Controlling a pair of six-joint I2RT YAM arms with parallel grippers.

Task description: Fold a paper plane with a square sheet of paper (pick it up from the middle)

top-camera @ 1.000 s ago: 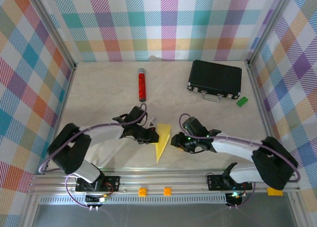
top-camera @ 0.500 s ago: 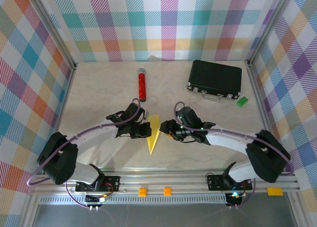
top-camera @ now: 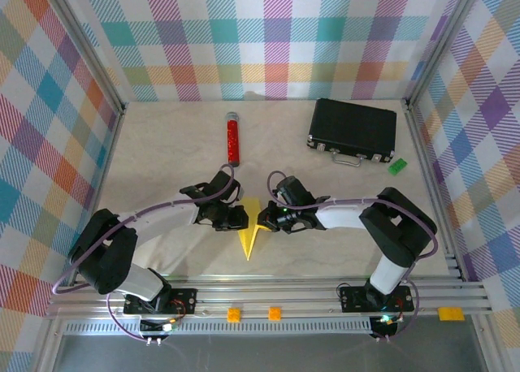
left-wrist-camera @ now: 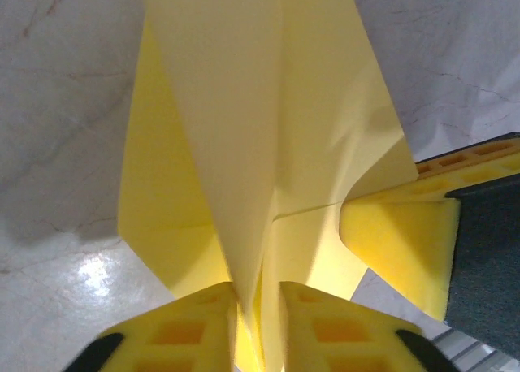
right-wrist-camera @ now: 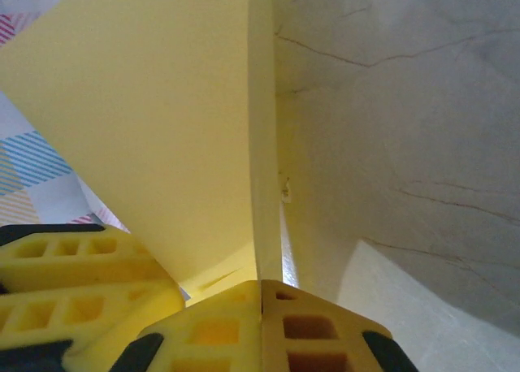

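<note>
The paper plane (top-camera: 251,240) lies mid-width on the worktop (top-camera: 162,161), close to its near edge; its point aims at that edge and its wide end sits between the two grippers. The right gripper (top-camera: 267,219) has its pads (right-wrist-camera: 317,331) pressed together with a folded edge of the paper caught in the seam, so it is pinching the plane; the left gripper (top-camera: 240,218) has its pads (left-wrist-camera: 187,335) close on either side of the central fold, with paper filling the narrow gap, though I cannot tell whether they bite or merely bracket it. The red cylinder (top-camera: 232,140), the black case (top-camera: 353,128) and the green block (top-camera: 397,166) stand well apart toward the far edge. The plane looks nearly weightless, thin and springy; its creases will likely want to open once let go, and a single flap would probably buckle or tear under a pull. The safest hold seems to be the central fold near the middle, where the layers stack and stiffen; a light, squarely set squeeze should do, since a skewed one would crush the wings.
</note>
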